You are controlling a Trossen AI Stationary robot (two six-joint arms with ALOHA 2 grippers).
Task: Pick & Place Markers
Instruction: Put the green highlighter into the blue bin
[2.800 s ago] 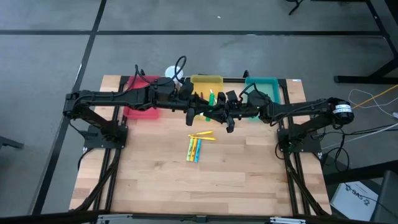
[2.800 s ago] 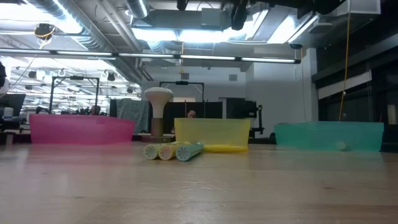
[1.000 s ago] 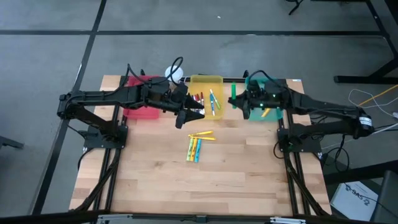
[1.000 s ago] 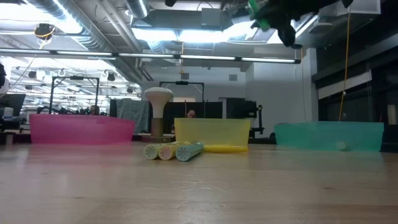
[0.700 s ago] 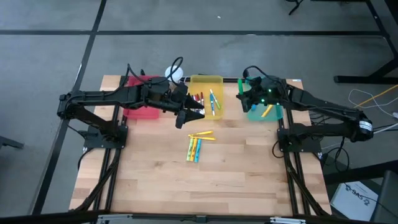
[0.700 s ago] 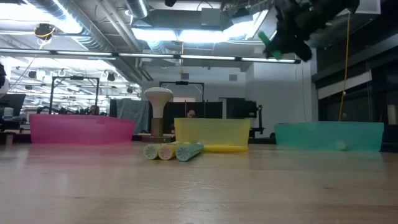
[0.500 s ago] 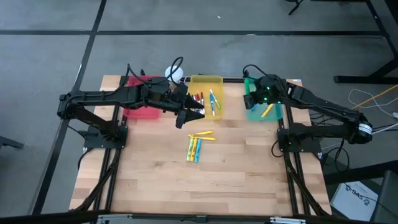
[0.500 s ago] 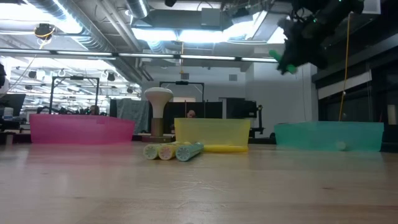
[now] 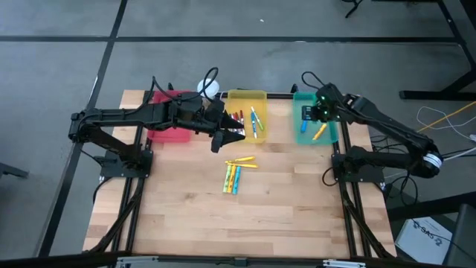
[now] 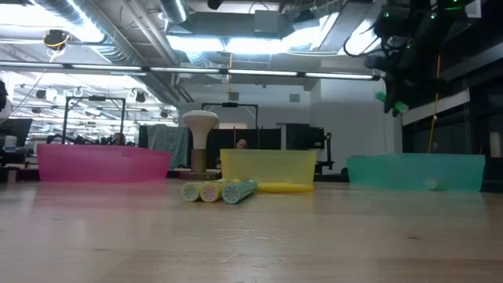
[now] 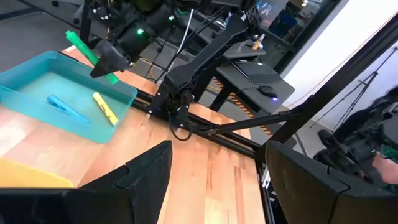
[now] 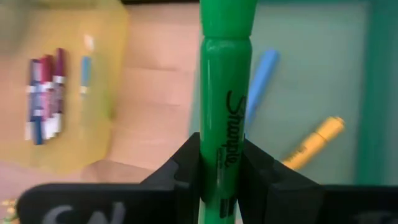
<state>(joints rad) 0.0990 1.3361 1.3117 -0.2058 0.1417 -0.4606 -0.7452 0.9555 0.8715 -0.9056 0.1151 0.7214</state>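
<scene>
The right gripper is clamped on a green Sharpie marker, which runs lengthwise between the 2 fingers and projects well past the fingertips. It hangs above the teal tray, which contains 1 blue marker and 1 yellow marker. The left gripper, jaws spread wide and holding nothing, waits beside the yellow tray. More markers lie on the table.

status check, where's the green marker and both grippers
Right gripper shut on green marker, above teal tray. Left gripper open, waiting by yellow tray. Nothing in the way.
</scene>
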